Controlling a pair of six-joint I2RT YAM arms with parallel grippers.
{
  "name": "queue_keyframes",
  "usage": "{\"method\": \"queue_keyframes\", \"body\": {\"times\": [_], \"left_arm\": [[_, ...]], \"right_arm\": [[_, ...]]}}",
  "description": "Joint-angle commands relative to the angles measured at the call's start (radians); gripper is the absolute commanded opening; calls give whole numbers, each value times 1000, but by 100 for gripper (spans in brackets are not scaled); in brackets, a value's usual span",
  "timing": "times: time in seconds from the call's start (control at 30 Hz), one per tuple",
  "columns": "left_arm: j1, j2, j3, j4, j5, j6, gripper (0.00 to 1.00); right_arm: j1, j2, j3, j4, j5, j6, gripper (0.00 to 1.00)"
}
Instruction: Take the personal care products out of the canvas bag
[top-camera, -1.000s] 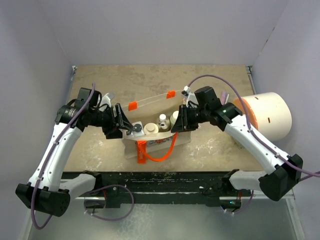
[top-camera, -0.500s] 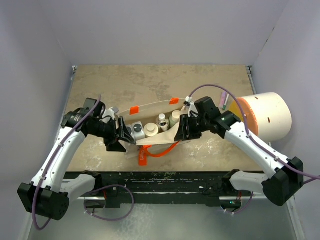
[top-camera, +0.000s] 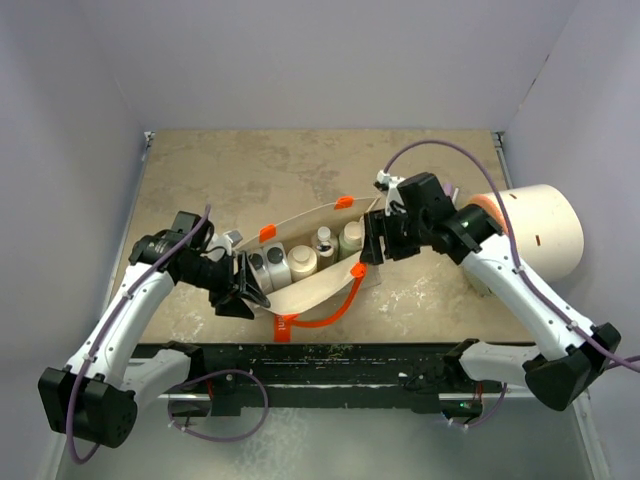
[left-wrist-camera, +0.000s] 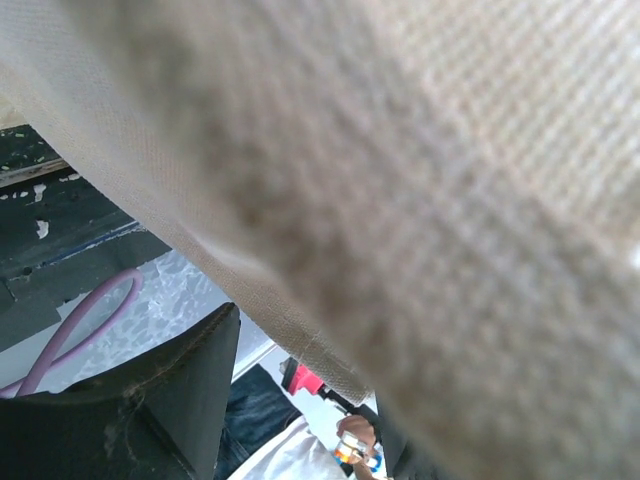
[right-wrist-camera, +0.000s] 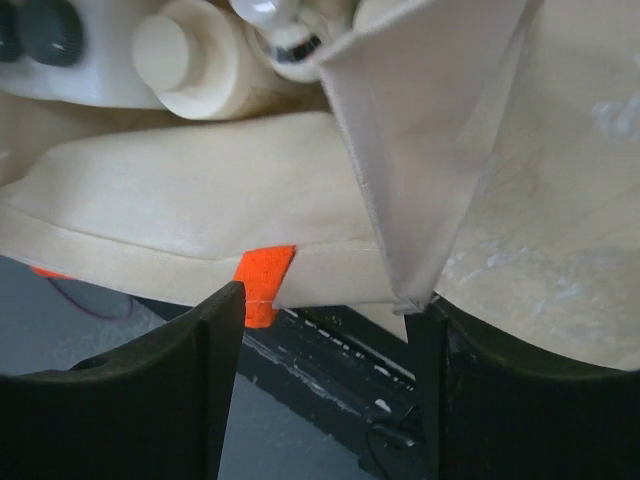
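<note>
Canvas bag (top-camera: 315, 288) sits on the bench (top-camera: 250, 170) between the two arms, with its mouth gaping upward and its length slanting from near left to far right. Personal care products (top-camera: 300, 260) stand in a row inside it. Two white bottles with dark grey caps (top-camera: 266, 264) are at the left end, then a beige one with a cream cap, a clear one with a white cap (top-camera: 325, 242), and a pale green one (top-camera: 350, 238) near the right end.

An orange handle (top-camera: 330, 310) loops out onto the bench on the near side.

The left end effector (top-camera: 250, 288) is at the bag's left end. Its wrist view is almost filled with blurred canvas, and one dark finger (left-wrist-camera: 170, 400) shows below the hem with open space beside it, so the jaws look spread.

The right end effector (top-camera: 368, 250) is at the bag's right end, fingers wide apart. The bag's end fold (right-wrist-camera: 420, 150) hangs between them, and nothing is pinched.

A big cream cylinder (top-camera: 535, 235) lies at the right edge.
</note>
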Motion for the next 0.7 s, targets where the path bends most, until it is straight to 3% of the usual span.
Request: {"method": "queue_keyframes", "body": {"times": [0.0, 0.4, 0.67], "left_arm": [[1, 7, -38, -16, -71, 13, 57], [2, 33, 19, -29, -109, 9, 56], [1, 67, 63, -23, -124, 21, 57]], "right_arm": [[-1, -16, 168, -10, 39, -171, 67], [138, 205, 400, 138, 30, -296, 71], [155, 283, 261, 333, 82, -303, 66]]}}
